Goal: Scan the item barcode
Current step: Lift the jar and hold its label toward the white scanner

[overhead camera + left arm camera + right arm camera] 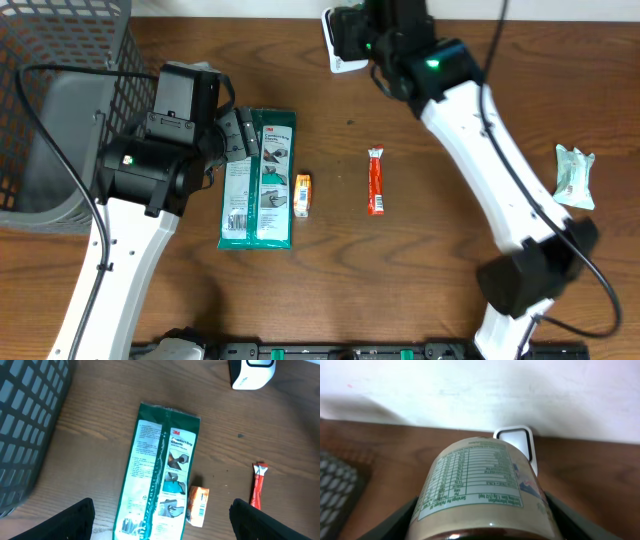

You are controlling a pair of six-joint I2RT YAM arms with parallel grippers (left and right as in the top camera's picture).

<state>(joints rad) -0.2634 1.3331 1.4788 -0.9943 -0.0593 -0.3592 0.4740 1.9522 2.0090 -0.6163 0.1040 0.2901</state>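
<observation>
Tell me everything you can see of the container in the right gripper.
The container is round, with a pale glossy label. A nutrition panel, upside down in the wrist view, faces the camera, and a brownish edge shows nearest it. It is held on its side, clamped between the right gripper's dark fingers, far end aimed at the white scanner by the wall. No barcode shows.

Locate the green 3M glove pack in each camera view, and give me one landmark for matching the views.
Overhead: the green glove pack lies left of centre, beside the small orange box.
Left wrist: it runs down the middle of the frame.
Right wrist: not in it; the held container fills the foreground.
Shared landmark: the white scanner, top centre overhead, top right in left wrist, behind the container in right wrist.
</observation>
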